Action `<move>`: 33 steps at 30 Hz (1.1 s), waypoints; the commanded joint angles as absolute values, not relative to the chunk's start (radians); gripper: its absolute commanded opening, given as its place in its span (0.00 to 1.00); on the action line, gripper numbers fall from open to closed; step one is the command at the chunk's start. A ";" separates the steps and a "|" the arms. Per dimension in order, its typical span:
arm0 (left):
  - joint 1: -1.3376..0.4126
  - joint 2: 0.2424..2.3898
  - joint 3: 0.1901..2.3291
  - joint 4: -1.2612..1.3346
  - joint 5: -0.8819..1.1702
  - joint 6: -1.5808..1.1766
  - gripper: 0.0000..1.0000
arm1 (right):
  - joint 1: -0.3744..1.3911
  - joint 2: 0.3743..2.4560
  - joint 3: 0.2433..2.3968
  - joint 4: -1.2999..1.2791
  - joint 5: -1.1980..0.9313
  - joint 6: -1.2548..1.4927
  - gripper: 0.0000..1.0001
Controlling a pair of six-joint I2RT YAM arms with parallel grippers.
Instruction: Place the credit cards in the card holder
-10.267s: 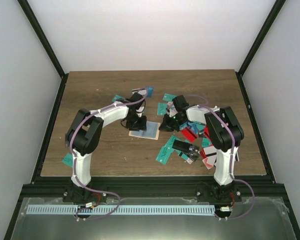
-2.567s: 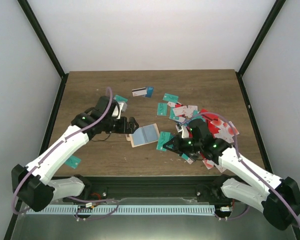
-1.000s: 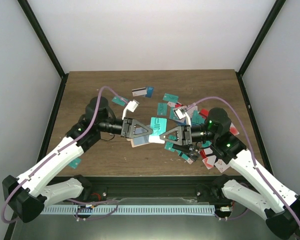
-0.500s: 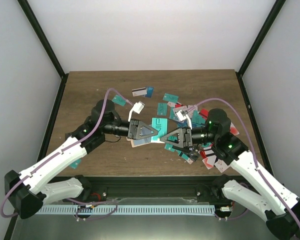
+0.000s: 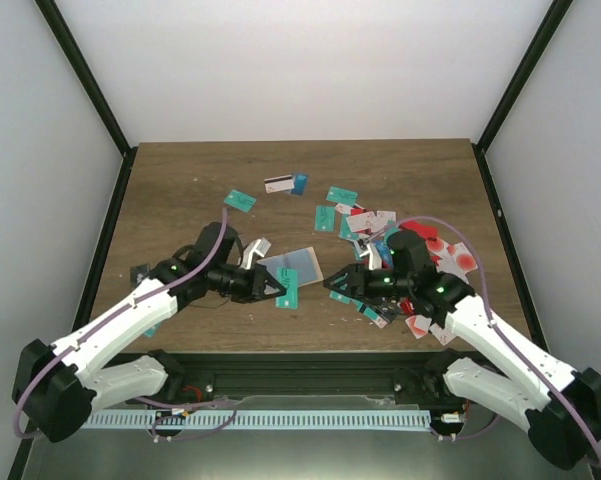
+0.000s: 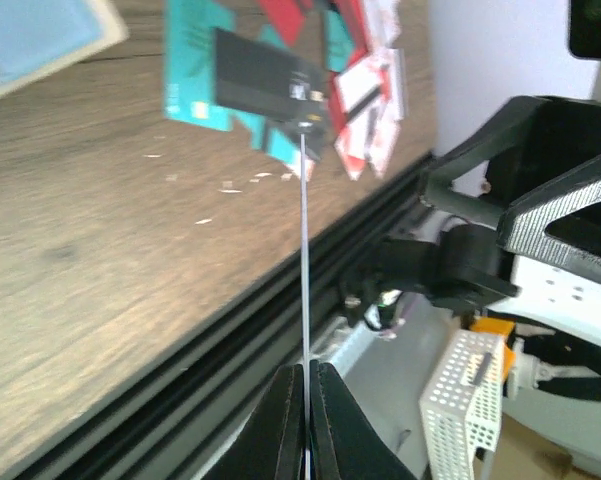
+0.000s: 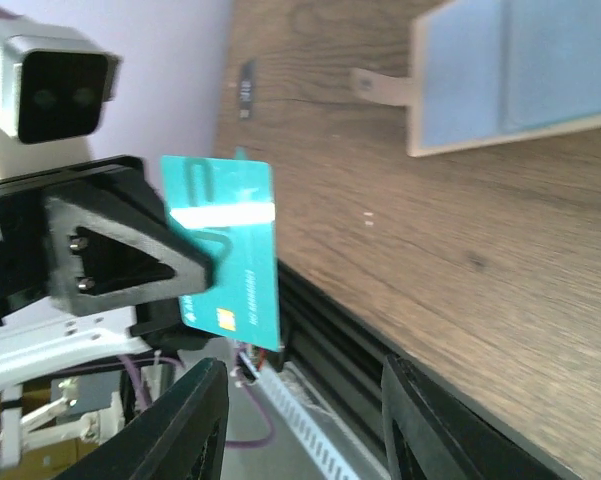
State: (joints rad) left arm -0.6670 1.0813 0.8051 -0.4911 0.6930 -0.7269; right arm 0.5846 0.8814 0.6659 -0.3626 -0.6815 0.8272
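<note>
One teal card (image 7: 228, 250) is in play. Your left gripper (image 6: 303, 378) is pinched tight on it and holds it on edge. The card holder (image 5: 294, 265) lies flat and open, pale blue inside up, just beyond the card on the far side. Its long axis runs across the table (image 5: 180, 200) at a slight tilt. Your right gripper (image 5: 332, 284) faces the card from the other side, jaws partly open and holding nothing. The left arm is nearer the holder, so the insertion looks like its job. The other credit cards (image 5: 425, 255) lie scattered to the right.
</note>
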 commanded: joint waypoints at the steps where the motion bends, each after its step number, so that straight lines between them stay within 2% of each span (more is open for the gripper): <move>1: -0.590 1.109 0.757 -0.567 0.678 -0.617 0.04 | 0.583 0.964 0.655 -0.370 -0.590 0.811 0.44; 5: -0.525 1.199 0.733 -0.516 0.693 -0.561 0.04 | 0.583 1.085 0.679 -0.329 -0.563 0.776 0.42; 14: -0.424 1.509 0.840 -0.474 0.715 -0.468 0.04 | 0.572 1.385 0.869 -0.331 -0.421 0.663 0.37; 23: -0.392 1.744 0.997 -0.461 0.824 -0.416 0.04 | 0.480 1.664 1.027 -0.334 -0.492 0.591 0.29; 28: -0.389 1.807 1.041 -0.480 0.823 -0.405 0.04 | 0.445 1.763 1.097 -0.355 -0.519 0.554 0.28; 33: -0.382 1.741 1.036 -0.509 0.819 -0.408 0.04 | 0.434 1.820 1.114 -0.342 -0.539 0.549 0.27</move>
